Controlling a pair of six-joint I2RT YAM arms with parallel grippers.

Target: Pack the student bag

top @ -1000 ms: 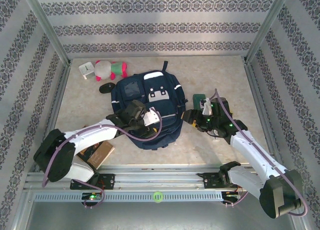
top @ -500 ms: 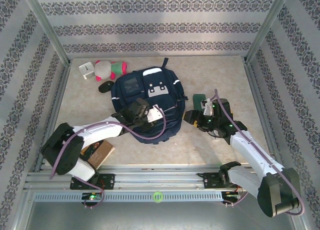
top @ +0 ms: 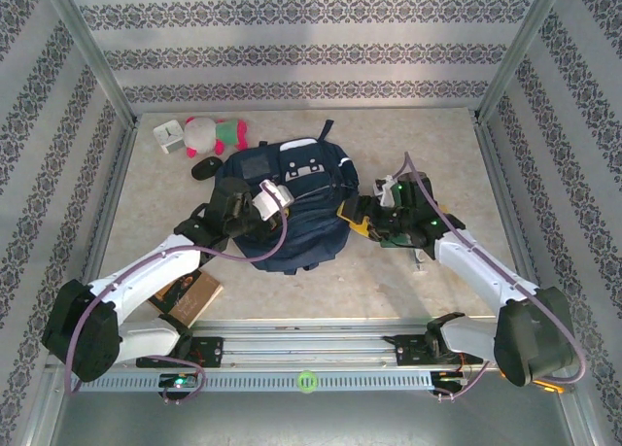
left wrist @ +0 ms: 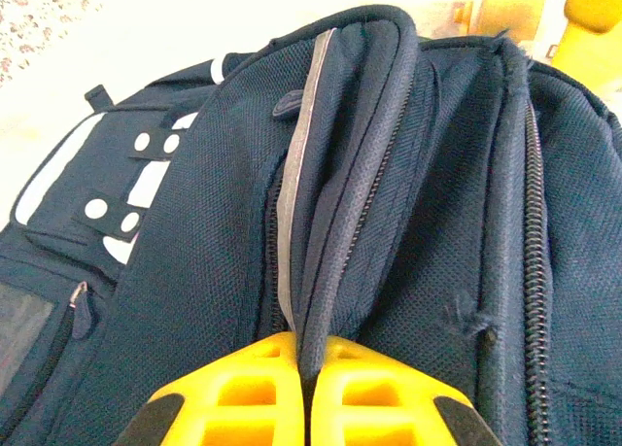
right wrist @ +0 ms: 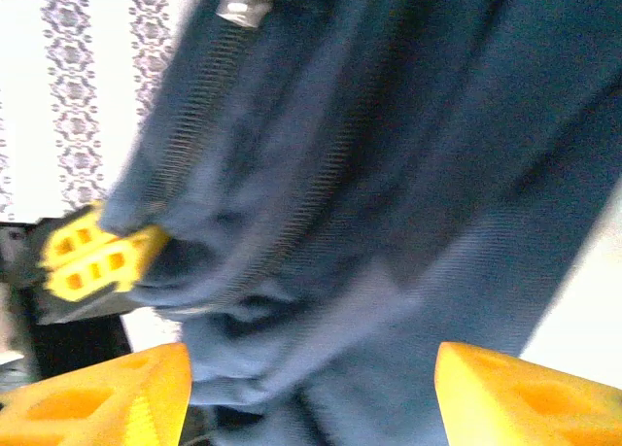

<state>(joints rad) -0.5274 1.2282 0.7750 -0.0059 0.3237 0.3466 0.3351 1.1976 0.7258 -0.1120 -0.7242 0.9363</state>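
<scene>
Both flanks of the student bag (top: 296, 227) are attended.
Shut tight, the left end effector (left wrist: 306, 373) pinches a navy rim fold of the bag beside its zip; the right end effector (right wrist: 311, 378) stands wide open, gripping nothing, at the bag's right edge. The bag lies on the tabletop (top: 437, 154) between them.

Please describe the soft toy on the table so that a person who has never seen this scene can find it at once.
Start at the navy student bag in the middle of the table and look toward the far left corner. The soft toy lies there, beside a white cube and beyond a black oval object. It alone is pink and green.
</scene>
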